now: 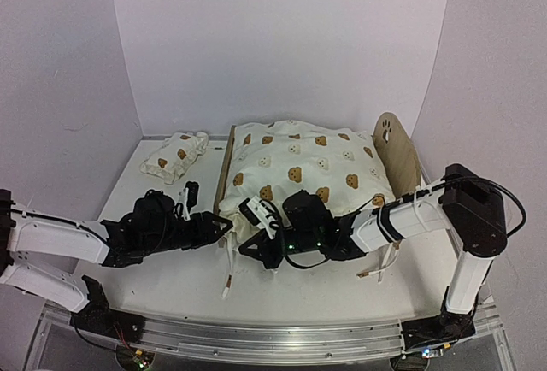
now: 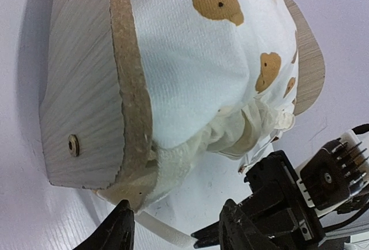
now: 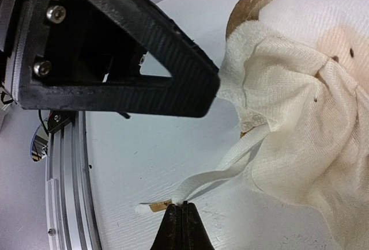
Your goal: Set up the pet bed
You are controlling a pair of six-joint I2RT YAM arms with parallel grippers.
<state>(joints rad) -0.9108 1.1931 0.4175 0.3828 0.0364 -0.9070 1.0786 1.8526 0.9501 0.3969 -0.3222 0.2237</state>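
The pet bed [image 1: 389, 132] stands on the far middle of the tabletop [image 1: 171, 277], its length running left to right. Its rounded right-hand board rises upright with a paw-print cutout. The left board [image 2: 81, 88] is lower in the top view, and the left wrist view shows its wood grain and one round fastener. A bear-print cushion [image 1: 299, 161] fills the frame and bulges over its near edge. A small matching pillow [image 1: 175, 156] lies apart on the far left of the tabletop.

Both arms meet at the bed's near left corner. The left fingers [image 2: 118, 230] are released, spread apart just near of the left board's lower corner. A cream tie [image 2: 164, 231] from the cushion runs across the tabletop through the gap between them, and they are not grasping it.

The right fingers [image 3: 181, 230] are clenched tight together. In the right wrist view the end of the tie [image 3: 213, 175] lies right at their tips. Whether they pinch it or only hang above it, I cannot tell. The ruffled cushion corner bunches just right of them, and a black finger of the left arm fills the upper left of that view.

A second tie [image 1: 386, 262] hangs off the bed's near right, beside the right arm.
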